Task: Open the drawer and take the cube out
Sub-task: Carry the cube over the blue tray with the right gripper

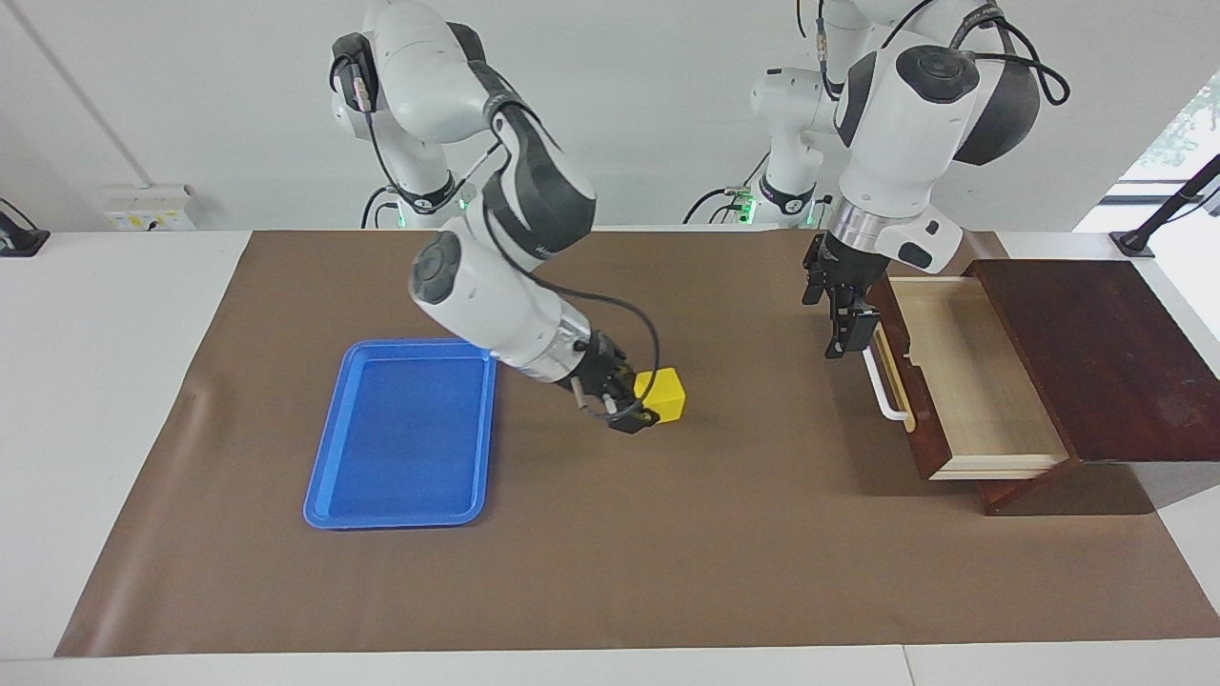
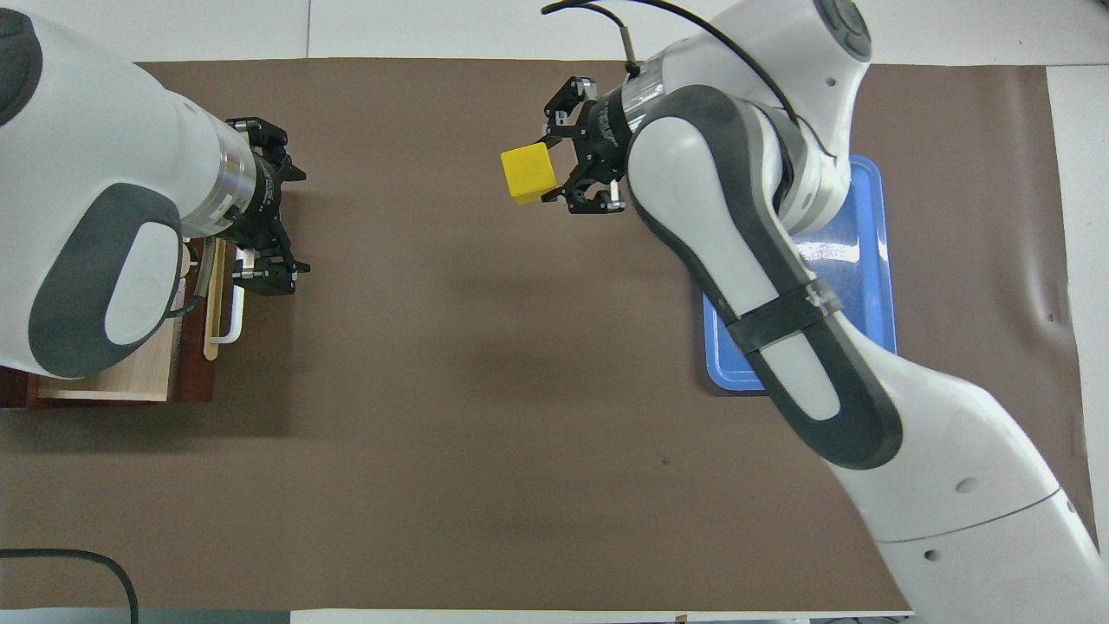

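The drawer (image 1: pixel 972 381) stands pulled open at the left arm's end of the table, its pale interior bare and its white handle (image 1: pixel 882 381) facing the mat's middle. It also shows in the overhead view (image 2: pixel 130 373). My right gripper (image 1: pixel 648 400) is shut on the yellow cube (image 1: pixel 662 393) and holds it over the brown mat between the blue tray and the drawer; the overhead view shows the gripper (image 2: pixel 548 171) and the cube (image 2: pixel 529 172). My left gripper (image 1: pixel 834 324) hangs open and empty just over the drawer's handle (image 2: pixel 230 316), as the overhead view (image 2: pixel 295 221) also shows.
The blue tray (image 1: pixel 405 433) lies on the mat toward the right arm's end, partly covered by the right arm in the overhead view (image 2: pixel 871 260). The dark wooden cabinet (image 1: pixel 1096 353) holds the drawer at the table's end.
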{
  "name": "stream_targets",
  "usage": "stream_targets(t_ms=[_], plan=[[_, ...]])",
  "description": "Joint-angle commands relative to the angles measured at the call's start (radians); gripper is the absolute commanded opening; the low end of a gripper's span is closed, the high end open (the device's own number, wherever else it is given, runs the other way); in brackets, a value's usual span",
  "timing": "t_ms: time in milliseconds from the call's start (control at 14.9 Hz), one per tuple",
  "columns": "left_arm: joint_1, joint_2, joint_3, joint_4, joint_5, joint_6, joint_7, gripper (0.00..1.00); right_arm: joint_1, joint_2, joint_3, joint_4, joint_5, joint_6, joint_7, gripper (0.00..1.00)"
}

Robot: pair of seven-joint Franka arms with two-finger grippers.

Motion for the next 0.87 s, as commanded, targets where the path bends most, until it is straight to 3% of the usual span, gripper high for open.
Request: stream_targets(t_ms=[0,201,402,804], plan=[[0.021,-0.015,-0.002,-0.013,-0.011,-0.035,0.075,1.00,-0.118,-0.091,0.015,-0.161,0.093,-0.027,-0.084,0.00],[0.024,-0.020,-0.002,-0.013,-0.011,-0.046,0.144,1.00,-0.228,-0.101,0.014,-0.188,0.098,-0.092,-0.145,0.00],[0.024,-0.021,-0.002,-0.010,-0.011,-0.046,0.151,1.00,-0.302,-0.137,0.003,-0.304,0.098,-0.078,-0.164,0.00],[0.027,-0.030,0.000,-0.008,-0.011,-0.078,0.262,1.00,-0.345,-0.160,-0.071,-0.488,0.092,-0.060,-0.332,0.00]])
